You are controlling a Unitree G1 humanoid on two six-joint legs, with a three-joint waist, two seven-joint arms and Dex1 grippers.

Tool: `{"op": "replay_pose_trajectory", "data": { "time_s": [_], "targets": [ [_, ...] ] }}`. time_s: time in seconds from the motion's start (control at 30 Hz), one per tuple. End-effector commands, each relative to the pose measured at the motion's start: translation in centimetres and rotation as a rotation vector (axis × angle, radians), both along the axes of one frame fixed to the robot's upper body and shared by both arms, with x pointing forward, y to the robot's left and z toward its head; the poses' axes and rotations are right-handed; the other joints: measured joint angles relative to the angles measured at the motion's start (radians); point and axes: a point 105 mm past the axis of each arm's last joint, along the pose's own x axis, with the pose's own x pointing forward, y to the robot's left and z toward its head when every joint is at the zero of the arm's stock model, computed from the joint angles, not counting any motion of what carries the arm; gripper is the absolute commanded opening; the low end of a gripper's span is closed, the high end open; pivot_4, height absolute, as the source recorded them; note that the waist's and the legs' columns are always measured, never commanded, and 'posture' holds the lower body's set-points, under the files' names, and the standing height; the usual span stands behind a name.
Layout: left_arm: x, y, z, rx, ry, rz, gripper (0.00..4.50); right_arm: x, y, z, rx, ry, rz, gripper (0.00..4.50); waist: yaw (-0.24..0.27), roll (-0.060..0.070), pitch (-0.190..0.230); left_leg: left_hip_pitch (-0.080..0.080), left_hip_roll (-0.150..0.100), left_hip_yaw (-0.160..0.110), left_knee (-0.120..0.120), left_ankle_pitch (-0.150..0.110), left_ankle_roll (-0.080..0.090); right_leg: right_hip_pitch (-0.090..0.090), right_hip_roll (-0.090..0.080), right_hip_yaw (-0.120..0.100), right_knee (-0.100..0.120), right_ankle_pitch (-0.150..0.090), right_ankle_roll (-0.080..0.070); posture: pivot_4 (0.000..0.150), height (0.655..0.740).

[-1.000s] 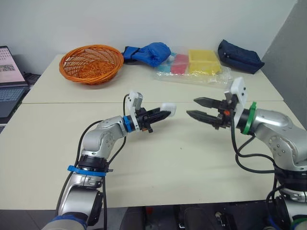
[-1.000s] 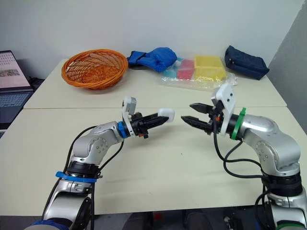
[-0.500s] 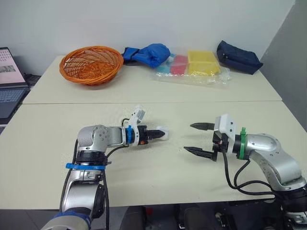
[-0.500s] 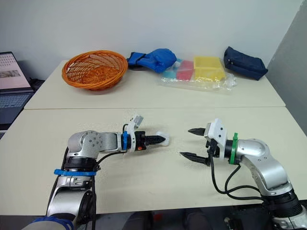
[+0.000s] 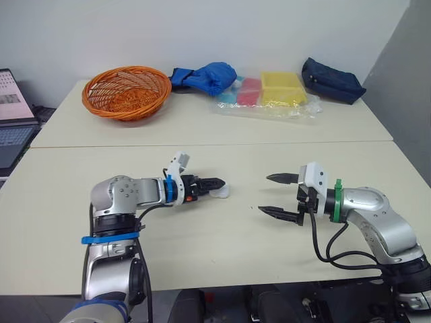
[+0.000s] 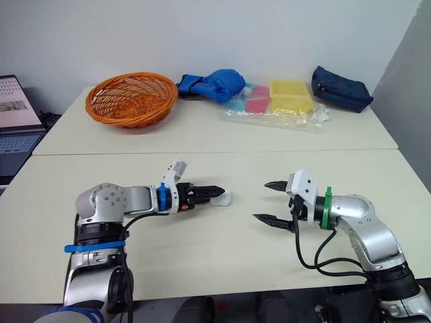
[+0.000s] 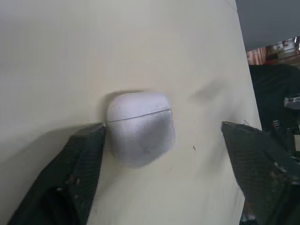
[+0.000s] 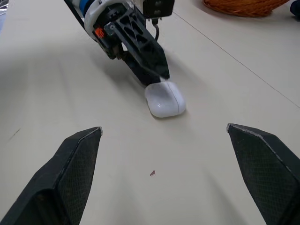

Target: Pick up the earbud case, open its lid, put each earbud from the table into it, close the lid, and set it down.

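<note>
The white earbud case [image 5: 220,192] lies on the table with its lid shut, seen close up in the left wrist view [image 7: 139,126]. My left gripper [image 5: 214,182] is low over the table and open. One finger [image 7: 79,164] touches the case's side and the other stands well apart from it. My right gripper [image 5: 276,195] hovers open a short way to the right of the case, pointing at it with nothing between its fingers. The right wrist view shows the case [image 8: 165,99] resting at the tip of the left gripper [image 8: 154,65].
An orange basket [image 5: 128,89] stands at the back left. A blue bag [image 5: 205,74], yellow and pink boxes in clear plastic [image 5: 283,87] and a dark navy pouch [image 5: 333,79] line the back. A laptop [image 5: 10,128] sits off the left edge.
Both arms came down from mid-air toward the table. The left gripper set the case down and opened off it. The right gripper opened wider.
</note>
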Motion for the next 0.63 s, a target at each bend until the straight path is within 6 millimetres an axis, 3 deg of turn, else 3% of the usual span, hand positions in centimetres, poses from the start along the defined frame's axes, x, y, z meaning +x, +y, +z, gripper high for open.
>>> {"op": "replay_pose_trajectory", "data": {
  "time_s": [0.03,0.23,0.33,0.43,0.53,0.63],
  "targets": [
    [-0.5,6.2,0.2,0.159,-0.198,0.061,4.47,0.7,-1.7,1.0,-0.008,-0.043,-0.028,4.5,-0.015,0.0,0.0,0.002,0.0,0.0,0.0,0.0,0.0,0.0,0.0,0.002,0.003,-0.001,-0.001,0.15,0.74],
    [-3.0,9.7,2.1,0.42,-0.672,-0.265,4.47,1.4,-4.2,1.3,-0.031,-0.054,-0.084,4.5,-0.005,-0.001,0.0,0.009,0.001,0.001,-0.005,0.0,0.0,0.0,-0.001,0.0,0.01,-0.011,-0.019,0.15,0.74],
    [-3.8,10.4,3.0,0.471,-0.803,-0.314,4.47,1.2,-4.9,1.3,-0.038,-0.049,-0.095,4.5,0.016,-0.001,0.0,0.008,0.002,0.001,-0.005,0.0,-0.001,0.0,-0.003,0.0,0.01,-0.012,-0.021,0.15,0.74],
    [-3.0,11.1,4.7,0.523,-0.84,-0.187,4.47,1.0,-5.3,2.0,-0.026,-0.049,-0.095,4.5,0.02,-0.001,0.001,0.002,0.001,0.002,-0.004,0.0,0.0,-0.002,-0.007,-0.001,0.009,-0.014,-0.018,0.15,0.74],
    [-2.5,11.6,4.7,0.653,-0.86,-0.195,4.47,1.2,-5.5,2.1,-0.033,-0.053,-0.096,4.5,0.019,-0.001,0.001,0.001,0.0,0.002,-0.004,0.0,0.0,-0.002,-0.007,-0.002,0.009,-0.012,-0.007,0.15,0.74],
    [-2.0,11.3,5.2,0.644,-0.881,-0.194,4.47,1.3,-5.4,2.1,-0.039,-0.054,-0.086,4.5,0.018,-0.001,0.001,0.001,-0.001,0.002,-0.004,0.0,0.0,-0.002,-0.007,-0.002,0.008,-0.012,-0.007,0.15,0.74]
  ]
}}
